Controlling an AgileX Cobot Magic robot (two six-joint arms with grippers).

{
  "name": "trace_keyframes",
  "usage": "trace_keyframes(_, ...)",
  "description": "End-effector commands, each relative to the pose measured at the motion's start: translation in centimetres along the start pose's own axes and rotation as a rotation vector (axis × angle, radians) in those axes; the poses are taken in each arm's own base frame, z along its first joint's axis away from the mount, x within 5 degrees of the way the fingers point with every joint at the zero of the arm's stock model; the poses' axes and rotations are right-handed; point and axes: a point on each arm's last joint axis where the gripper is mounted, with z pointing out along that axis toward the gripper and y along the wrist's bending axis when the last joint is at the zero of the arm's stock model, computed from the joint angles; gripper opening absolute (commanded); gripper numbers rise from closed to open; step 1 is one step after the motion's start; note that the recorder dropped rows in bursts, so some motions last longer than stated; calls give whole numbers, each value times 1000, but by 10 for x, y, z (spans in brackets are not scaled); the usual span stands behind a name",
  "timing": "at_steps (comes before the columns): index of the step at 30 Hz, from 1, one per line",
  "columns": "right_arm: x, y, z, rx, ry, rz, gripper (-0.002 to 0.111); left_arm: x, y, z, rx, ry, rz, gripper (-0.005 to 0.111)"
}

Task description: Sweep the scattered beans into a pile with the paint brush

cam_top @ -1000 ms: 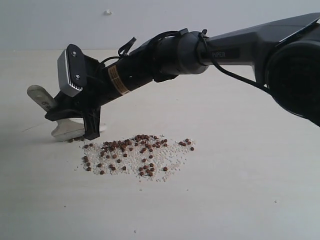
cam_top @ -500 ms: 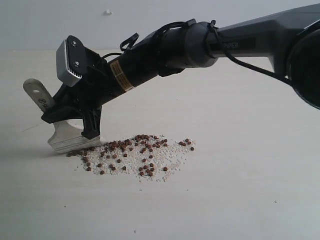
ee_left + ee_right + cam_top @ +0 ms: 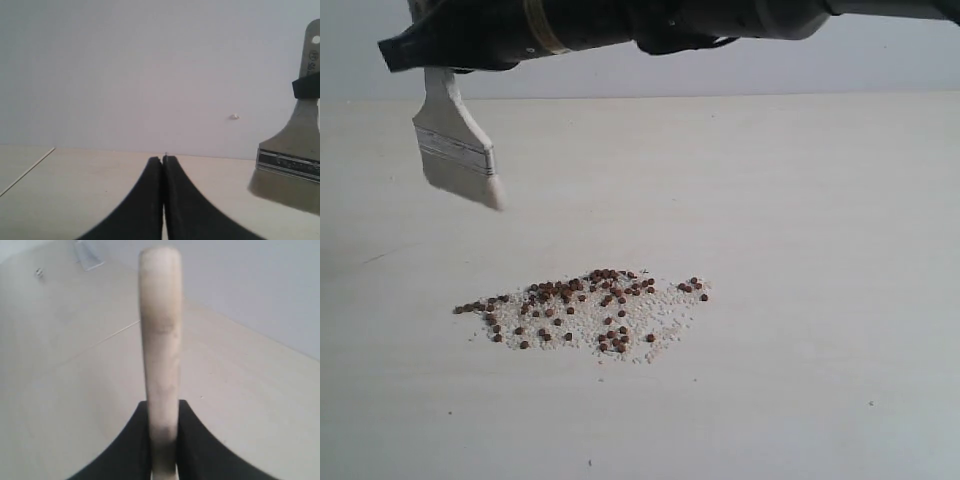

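The paint brush [image 3: 456, 150] hangs in the air above the table, left of and well above the pile [image 3: 585, 310], bristles pointing down. My right gripper [image 3: 428, 55] is shut on its pale wooden handle [image 3: 160, 340], with one black finger on each side [image 3: 162, 405]. The brown beans [image 3: 605, 276] lie mixed with off-white grains in a low patch, with a thin trail of beans [image 3: 470, 307] at its left edge. My left gripper [image 3: 163, 158] is shut and holds nothing; it hovers high over the table. From there the paint brush [image 3: 295, 150] shows to one side.
The pale table [image 3: 800, 200] runs back to a grey wall. A small white speck [image 3: 234, 117] sits on that wall. A thin seam line [image 3: 27, 170] crosses the tabletop. A clear stand-like object [image 3: 87, 257] is far off in the right wrist view.
The right arm has risen, lifting the brush from the table at the pile's left edge to high above it. A short trail of beans now shows where the bristles stood.
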Motion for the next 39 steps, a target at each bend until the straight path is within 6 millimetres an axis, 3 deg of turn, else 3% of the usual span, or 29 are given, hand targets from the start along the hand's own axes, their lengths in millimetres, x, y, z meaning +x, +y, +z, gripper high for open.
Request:
trace_keyframes(1, 14, 15, 8, 231, -72, 203, 0, 1, -1, 0, 8, -1, 0, 0)
trace_keyframes(6, 37, 57, 7, 501, -155, 299, 0, 1, -1, 0, 8, -1, 0, 0)
trace_keyframes(12, 68, 109, 10, 565, -113, 366, 0, 1, -1, 0, 8, -1, 0, 0)
trace_keyframes(15, 86, 122, 10, 668, -121, 319, 0, 1, -1, 0, 8, -1, 0, 0)
trace_keyframes(20, 113, 130, 24, 660, -65, 279, 0, 1, -1, 0, 8, -1, 0, 0)
trace_keyframes(31, 135, 140, 53, 650, -66, 219, 0, 1, -1, 0, 8, -1, 0, 0)
trace_keyframes(35, 147, 134, 51, 748, -60, 239, 0, 1, -1, 0, 8, -1, 0, 0)
trace_keyframes(39, 145, 129, 45, 836, -78, 224, 0, 1, -1, 0, 8, -1, 0, 0)
